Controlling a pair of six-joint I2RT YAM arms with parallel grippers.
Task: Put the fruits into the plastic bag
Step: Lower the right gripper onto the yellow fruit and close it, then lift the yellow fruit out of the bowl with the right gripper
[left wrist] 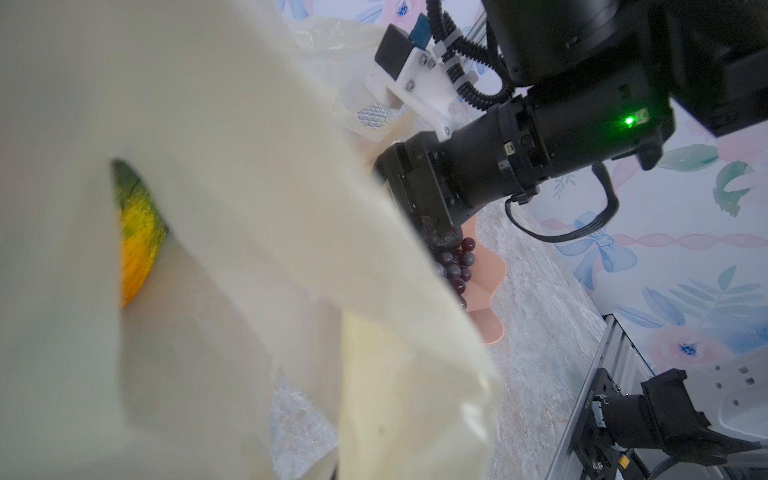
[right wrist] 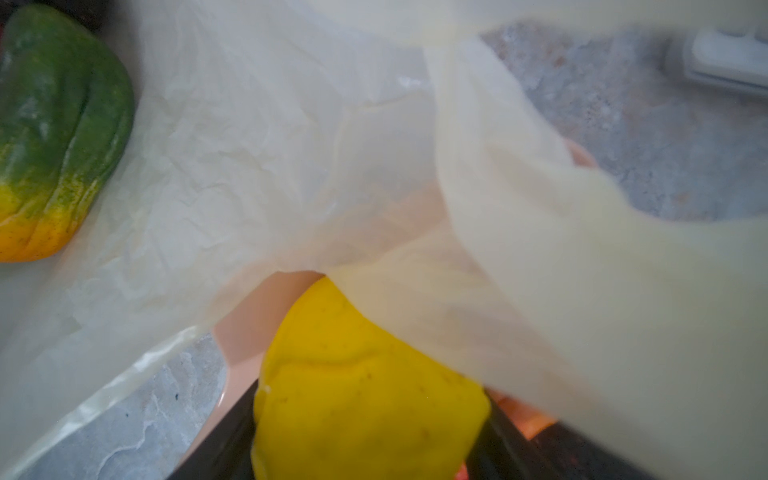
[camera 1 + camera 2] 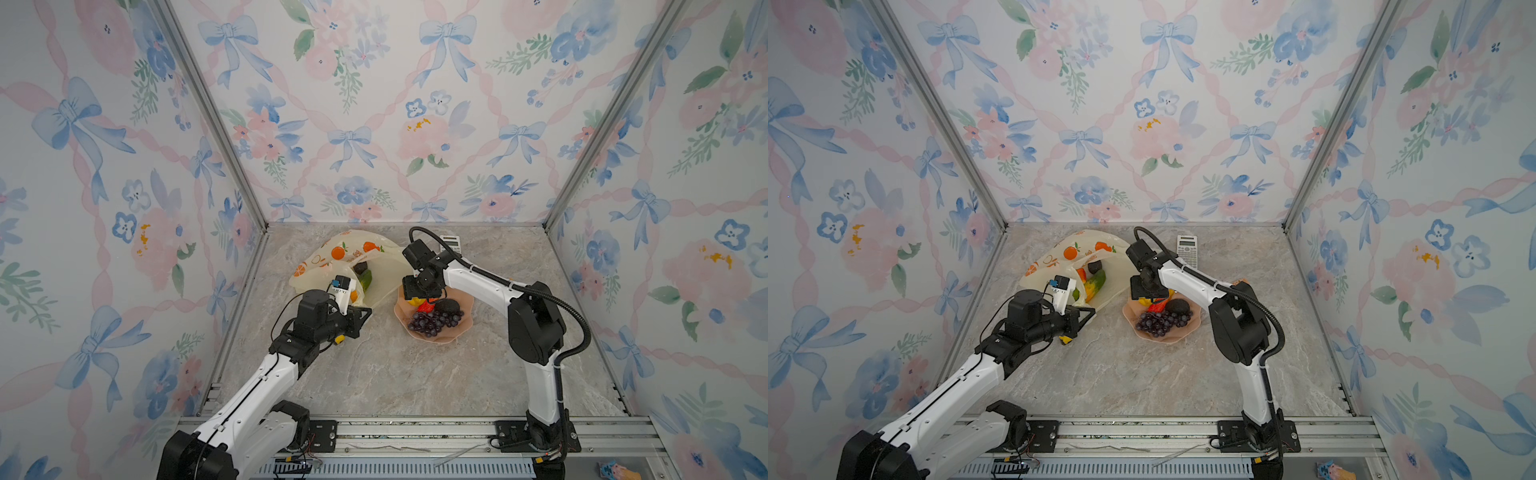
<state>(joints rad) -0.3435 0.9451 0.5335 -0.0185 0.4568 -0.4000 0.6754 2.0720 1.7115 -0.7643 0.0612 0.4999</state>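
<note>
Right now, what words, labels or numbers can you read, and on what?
None can be read.
On the plastic bag: orange print marks beside the fruit pictures, too small to read.
On the calculator: key and screen markings, too small to read.

Loads of bare tabletop [image 3: 395, 374] up front, on the near side of the pink plate [image 3: 446, 337]. Tight spot is where the plastic bag [image 3: 328, 253] meets that plate: in the right wrist view a loose fold of bag film drapes over the plate rim and part of the yellow fruit [image 2: 365, 395], right in the path to the mouth. Inside, the orange-green fruit [image 3: 1094, 282] and a dark avocado [image 3: 1095, 266] lie away from the plate with bare bag floor nearer it, the left gripper [image 3: 365, 312] takes up the near corner, and a calculator [image 3: 1187, 249] sits behind the right arm [image 3: 1187, 280].
</note>
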